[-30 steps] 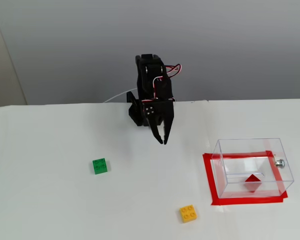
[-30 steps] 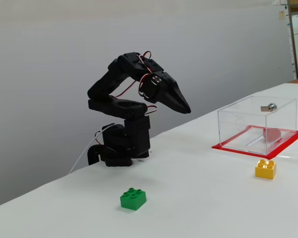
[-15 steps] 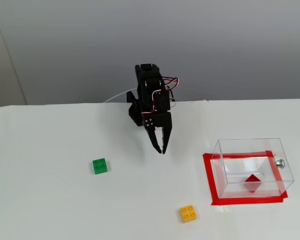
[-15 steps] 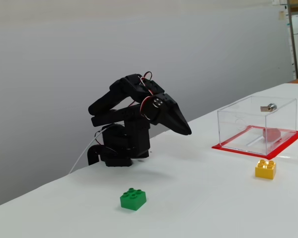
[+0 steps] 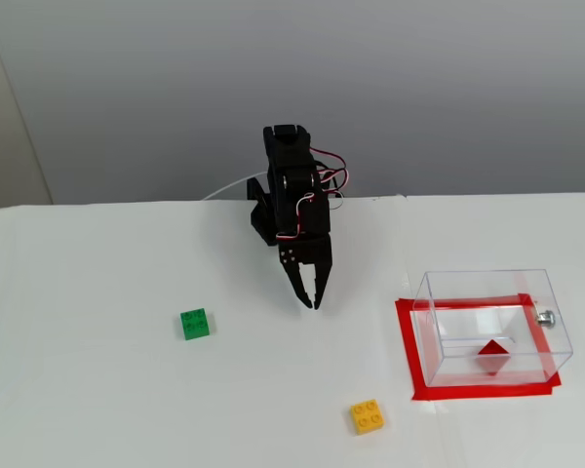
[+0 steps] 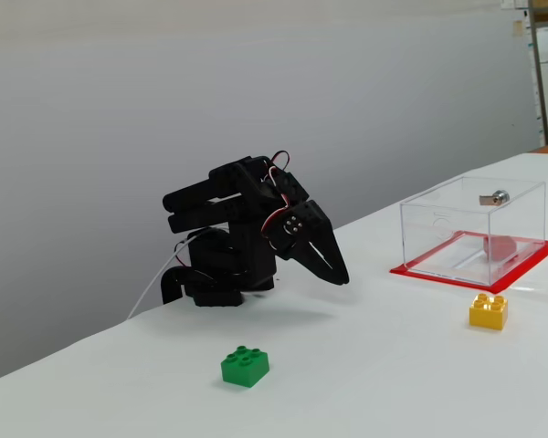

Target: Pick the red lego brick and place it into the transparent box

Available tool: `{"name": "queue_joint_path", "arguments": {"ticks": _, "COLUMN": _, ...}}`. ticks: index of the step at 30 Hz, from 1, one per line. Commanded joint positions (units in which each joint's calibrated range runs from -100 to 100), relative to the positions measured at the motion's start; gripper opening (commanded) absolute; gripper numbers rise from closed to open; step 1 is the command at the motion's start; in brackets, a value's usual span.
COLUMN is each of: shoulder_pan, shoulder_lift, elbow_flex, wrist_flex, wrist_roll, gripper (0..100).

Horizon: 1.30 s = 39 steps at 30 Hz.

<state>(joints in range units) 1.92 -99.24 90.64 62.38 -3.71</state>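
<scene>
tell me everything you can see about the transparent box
The transparent box is a clear, thin-walled rectangular container that looks like plastic, far larger than the bricks. A small silver knob sticks out of one side wall. It stands upright on the white table inside a frame of red tape, to the right in both fixed views. The red lego brick lies inside on its floor. Nothing else touches it; the yellow brick sits apart, just outside the tape.

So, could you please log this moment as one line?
red lego brick: inside transparent box | gripper: shut, empty, above table | task: placed
</scene>
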Motion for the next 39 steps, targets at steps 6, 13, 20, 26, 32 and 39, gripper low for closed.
{"name": "queue_joint_path", "arguments": {"ticks": 6, "shoulder_pan": -0.11, "shoulder_lift": -0.68, "elbow_flex": 2.76, "wrist_flex": 4.11, "wrist_roll": -0.93, "gripper": 1}}
{"name": "queue_joint_path", "arguments": {"ticks": 13, "shoulder_pan": -0.11, "shoulder_lift": -0.68, "elbow_flex": 2.48, "wrist_flex": 9.42, "wrist_roll": -0.78, "gripper": 1}}
{"name": "queue_joint_path", "arguments": {"ticks": 20, "shoulder_pan": -0.04, "shoulder_lift": -0.68, "elbow_flex": 1.67, "wrist_flex": 11.94, "wrist_roll": -0.41, "gripper": 1}}
{"name": "queue_joint_path", "arguments": {"ticks": 26, "shoulder_pan": 0.48, "shoulder_lift": -0.68, "elbow_flex": 1.67, "wrist_flex": 11.94, "wrist_roll": -0.67, "gripper": 1}}
{"name": "queue_joint_path", "arguments": {"ticks": 32, "shoulder_pan": 0.48, "shoulder_lift": -0.59, "elbow_flex": 1.58, "wrist_flex": 11.86, "wrist_roll": -0.67, "gripper": 1}}
{"name": "queue_joint_path", "arguments": {"ticks": 39, "shoulder_pan": 0.48, "shoulder_lift": -0.51, "elbow_flex": 1.49, "wrist_flex": 11.86, "wrist_roll": -0.57, "gripper": 1}}
